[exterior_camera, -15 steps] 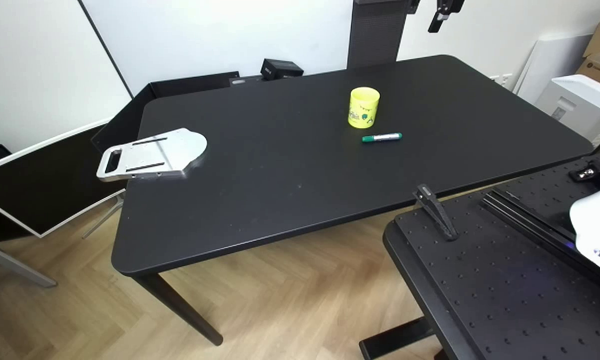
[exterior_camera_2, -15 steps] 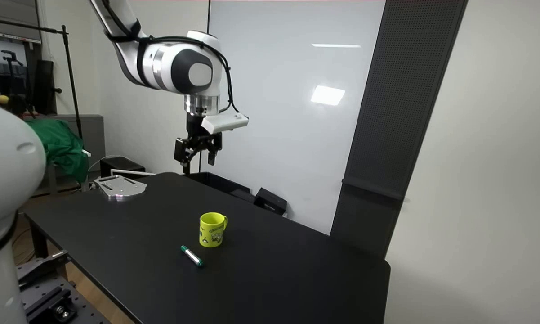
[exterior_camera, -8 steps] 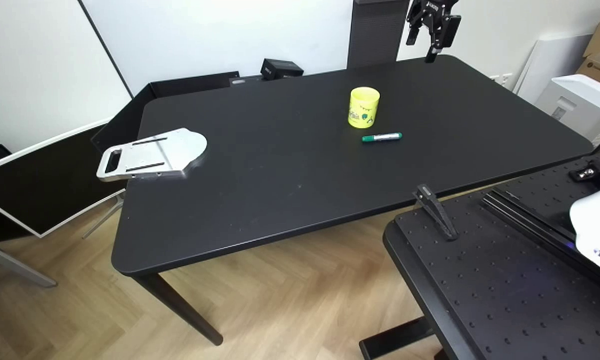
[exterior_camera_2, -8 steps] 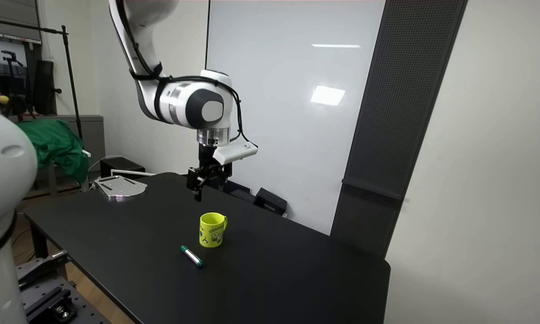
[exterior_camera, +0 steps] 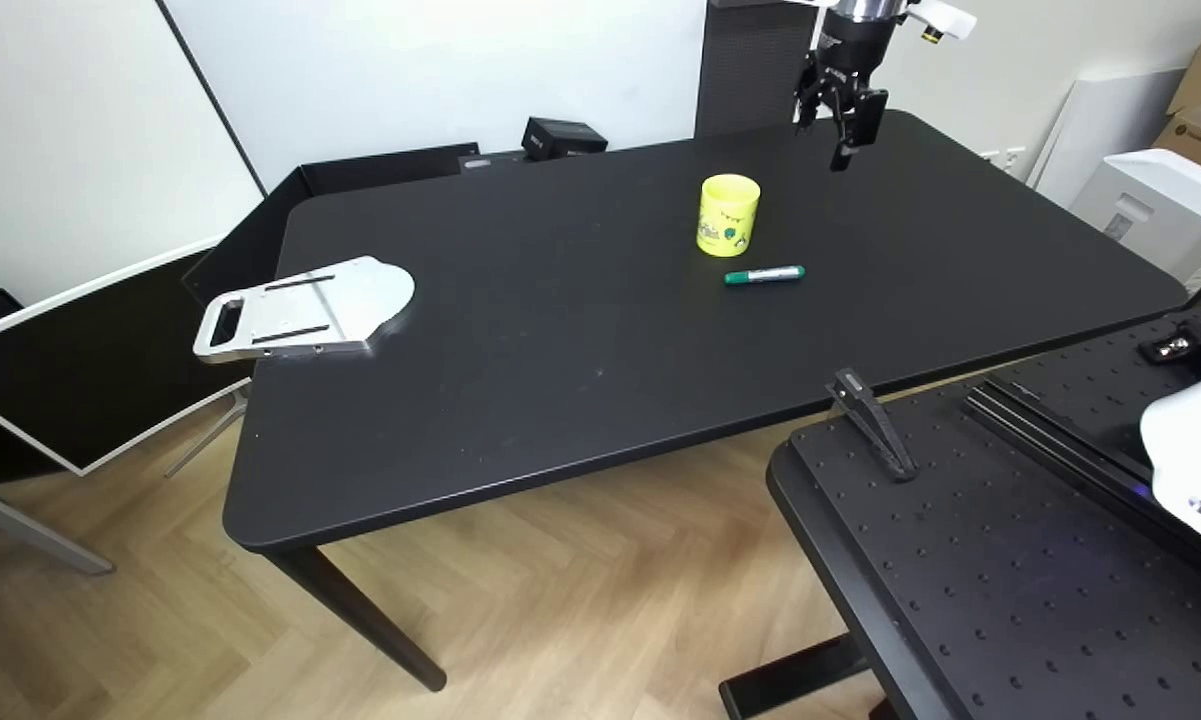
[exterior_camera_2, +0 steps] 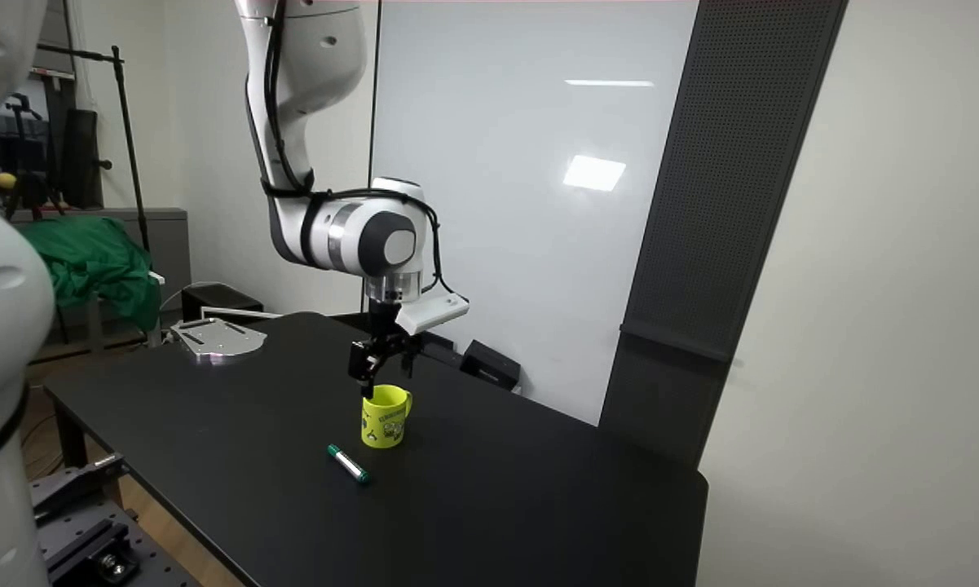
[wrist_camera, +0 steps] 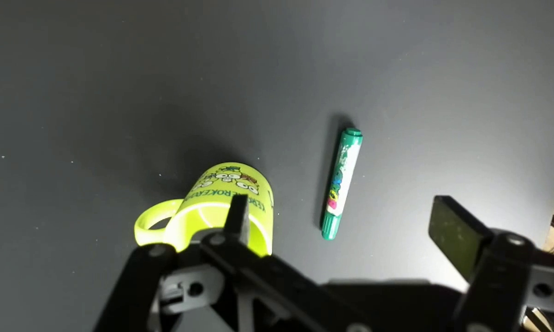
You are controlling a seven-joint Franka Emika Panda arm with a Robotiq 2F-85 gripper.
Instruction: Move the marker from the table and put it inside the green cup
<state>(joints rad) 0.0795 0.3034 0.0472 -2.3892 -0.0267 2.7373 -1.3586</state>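
Can read "KERO" on the cup [wrist_camera: 219,193]; cannot make out lettering on the marker [wrist_camera: 342,177], lying near the cup on the desk [wrist_camera: 419,115]. Can see the tool [wrist_camera: 345,219] spread wide, higher than the cup.

In an exterior view, 2 glare spots mark the whiteboard [exterior_camera_2: 522,204], upper middle. Low in the wrist view, my fingers [wrist_camera: 456,240] blur.
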